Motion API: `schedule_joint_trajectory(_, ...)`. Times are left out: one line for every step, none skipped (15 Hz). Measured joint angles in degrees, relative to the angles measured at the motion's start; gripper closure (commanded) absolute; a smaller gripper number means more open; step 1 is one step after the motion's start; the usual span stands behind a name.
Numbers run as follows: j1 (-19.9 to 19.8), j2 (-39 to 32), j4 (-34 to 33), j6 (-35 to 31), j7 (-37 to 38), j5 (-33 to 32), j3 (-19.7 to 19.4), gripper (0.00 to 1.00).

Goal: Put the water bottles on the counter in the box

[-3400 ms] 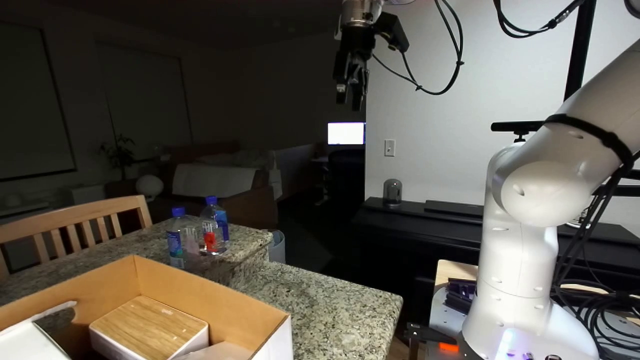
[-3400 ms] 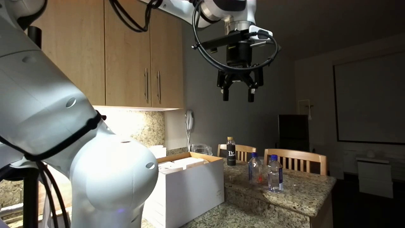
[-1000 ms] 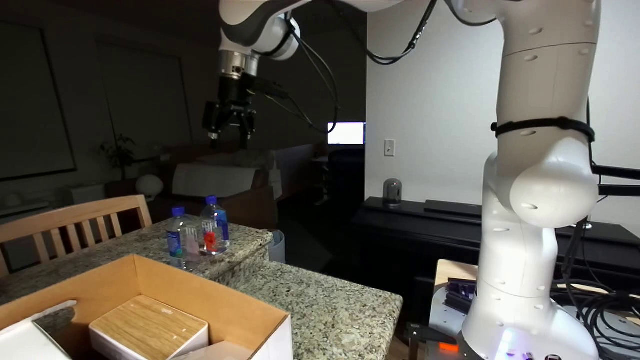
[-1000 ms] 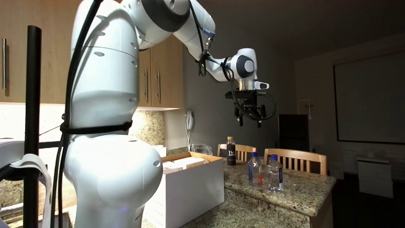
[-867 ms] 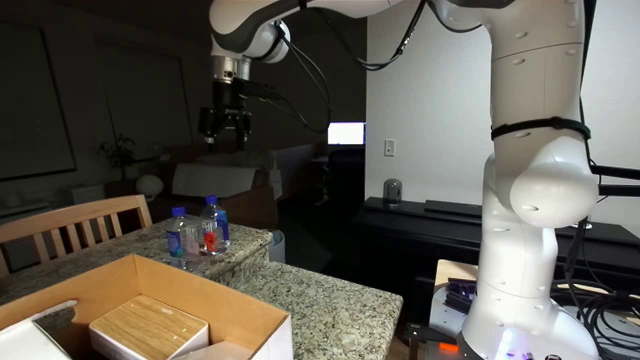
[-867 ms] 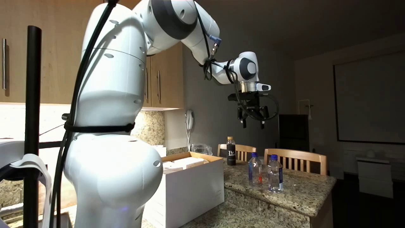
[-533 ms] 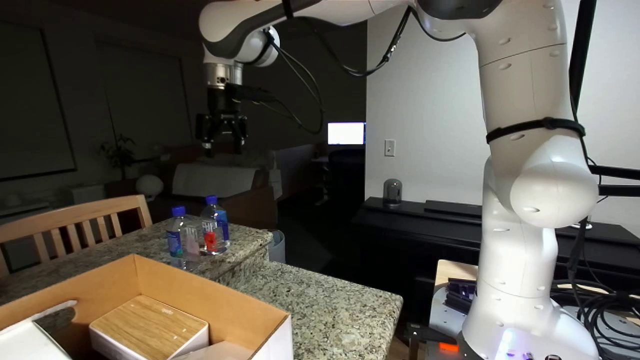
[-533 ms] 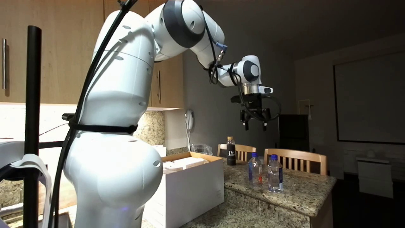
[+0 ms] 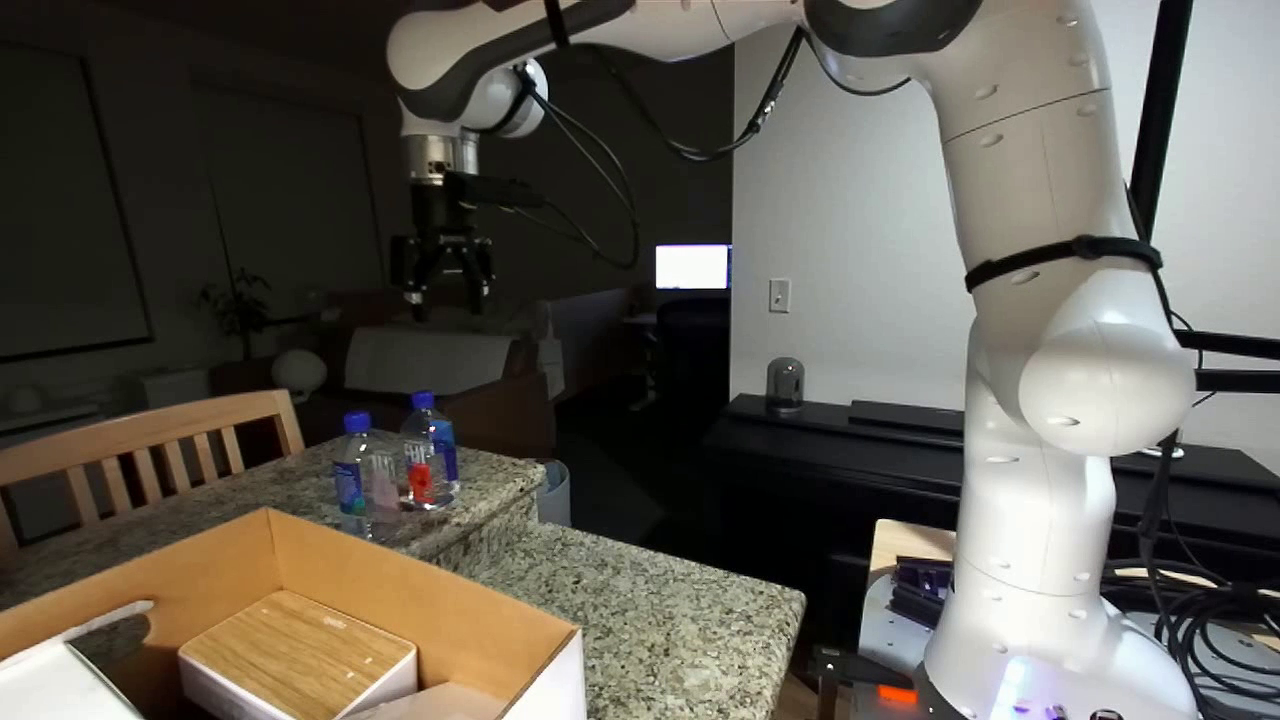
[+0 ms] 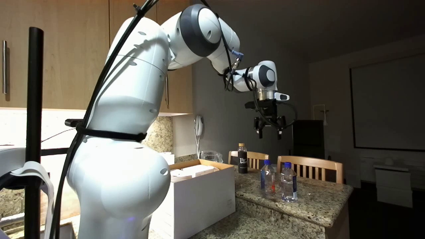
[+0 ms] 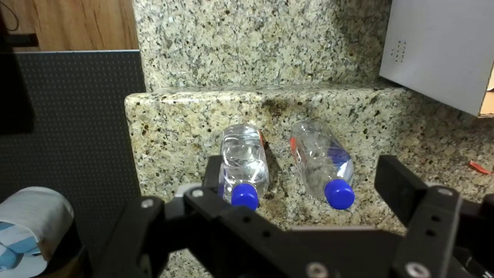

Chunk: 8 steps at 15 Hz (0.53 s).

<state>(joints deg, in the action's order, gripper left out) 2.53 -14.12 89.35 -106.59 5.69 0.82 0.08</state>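
Blue-topped bottles (image 11: 244, 159), two, stand on counter (image 10: 320, 196) below claw (image 10: 270, 134). Claw spread wide, holds nothing. Box (image 10: 205, 196) lower than claw, off to side. No bottle seen in box; both likely left to do.

Two blue-capped water bottles (image 10: 289, 186), upright on granite counter (image 10: 320, 204), open box (image 10: 203, 199) nearby

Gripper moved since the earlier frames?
Yes: in an exterior view, the gripper has moved left and down in the picture, now farther from the light switch.
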Motion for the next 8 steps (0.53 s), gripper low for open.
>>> schedule_joint_trajectory(-0.1, -1.5, -1.7, 0.7, 0.0, 0.0, -0.1, 0.00)
schedule_joint_trajectory(-0.2, -3.1, -3.5, 1.1, 0.0, 0.0, -0.3, 0.00)
schedule_joint_trajectory(-0.3, -4.7, -5.2, 1.2, 0.0, 0.0, -0.5, 0.00)
schedule_joint_trajectory(-0.3, -6.3, -6.9, 1.3, 0.0, 0.0, -0.8, 0.00)
schedule_joint_trajectory(-0.4, -7.8, -8.4, 1.3, 0.0, 0.0, -1.0, 0.00)
schedule_joint_trajectory(-0.5, -9.2, -9.9, 1.4, 0.0, 0.0, -1.1, 0.00)
schedule_joint_trajectory(-0.6, -10.3, -11.1, 1.4, 0.0, 0.0, -1.1, 0.00)
schedule_joint_trajectory(-0.8, -11.4, -12.3, 1.6, 0.0, 0.0, -1.1, 0.00)
